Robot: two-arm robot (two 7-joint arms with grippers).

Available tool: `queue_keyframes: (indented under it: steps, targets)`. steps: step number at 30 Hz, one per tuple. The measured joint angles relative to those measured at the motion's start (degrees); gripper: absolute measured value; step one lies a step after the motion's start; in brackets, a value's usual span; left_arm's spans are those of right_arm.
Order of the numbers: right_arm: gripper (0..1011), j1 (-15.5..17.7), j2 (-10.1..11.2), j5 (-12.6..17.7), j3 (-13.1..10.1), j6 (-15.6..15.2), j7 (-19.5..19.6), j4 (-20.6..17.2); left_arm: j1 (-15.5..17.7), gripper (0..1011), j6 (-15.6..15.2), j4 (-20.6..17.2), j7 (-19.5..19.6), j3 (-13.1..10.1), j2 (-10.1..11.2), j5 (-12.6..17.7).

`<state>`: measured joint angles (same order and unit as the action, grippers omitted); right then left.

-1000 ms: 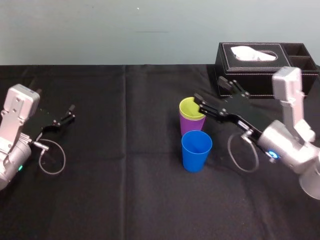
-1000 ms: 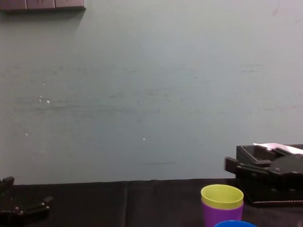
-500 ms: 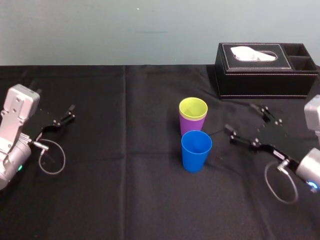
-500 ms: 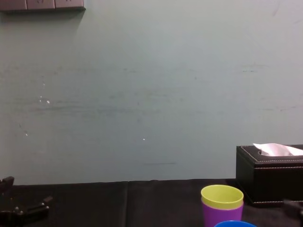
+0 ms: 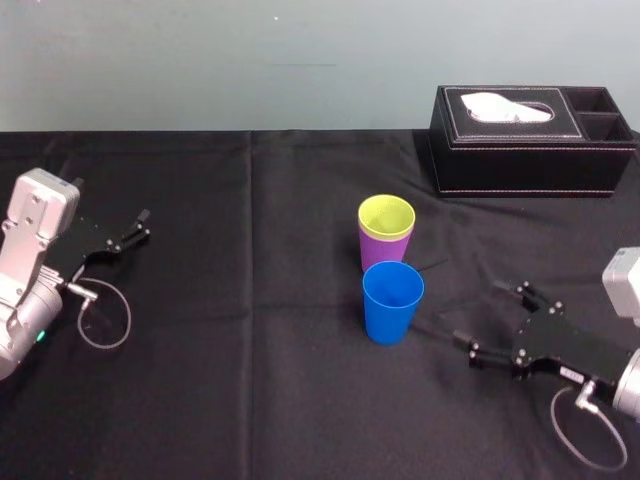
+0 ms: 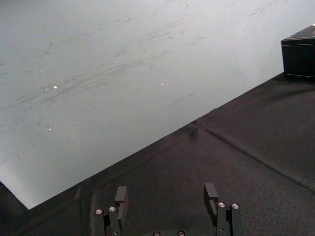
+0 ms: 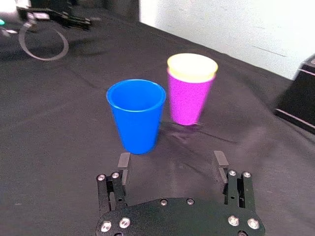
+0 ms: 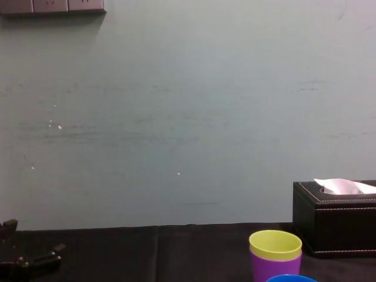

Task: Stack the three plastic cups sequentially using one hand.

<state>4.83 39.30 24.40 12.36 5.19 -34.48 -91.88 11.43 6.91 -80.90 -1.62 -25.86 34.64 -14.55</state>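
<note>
Right gripper: your right gripper (image 5: 478, 312) sits low over the black tablecloth (image 5: 250, 380) at the right front, its two flat fingers spread wide with nothing between them. It points toward the cups.

Blue cup: the blue cup (image 5: 392, 302) stands upright and alone, near the open fingers but clear of them. In the right wrist view (image 7: 135, 115) it stands ahead of the jaw gap and toward one finger, not touching it.

Nested pair: the yellow-green cup (image 5: 386, 216) sits inside the purple cup (image 5: 382, 250), with only its rim and a narrow band showing above. The pair stands upright just behind the blue cup, farther from your right gripper. From the chest camera the yellow-green rim (image 8: 275, 244) tops the purple wall (image 8: 275, 267), and the blue rim (image 8: 292, 278) shows just in front.

Left gripper: your left gripper (image 5: 142, 226) rests at the far left of the table, well apart from all three cups, fingers parted and holding nothing.

Backdrop: a black tissue box (image 5: 530, 140) with a white tissue sticking out stands at the back right, against a pale wall.

Writing: any lettering on the grippers or the box is too small to read.
</note>
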Motion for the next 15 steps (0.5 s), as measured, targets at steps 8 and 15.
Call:
queue_keyframes:
  steps: [8,15]
  targets:
    - [1002,0.14,-1.23,2.93,2.24,2.39,-2.72,0.44,0.00,1011,0.00,0.00,0.00,0.00,0.00,0.00]
    - [1002,-2.04,-3.03,2.84,4.84,2.72,-2.55,2.00,0.00,1011,0.00,0.00,0.00,0.00,0.00,0.00]
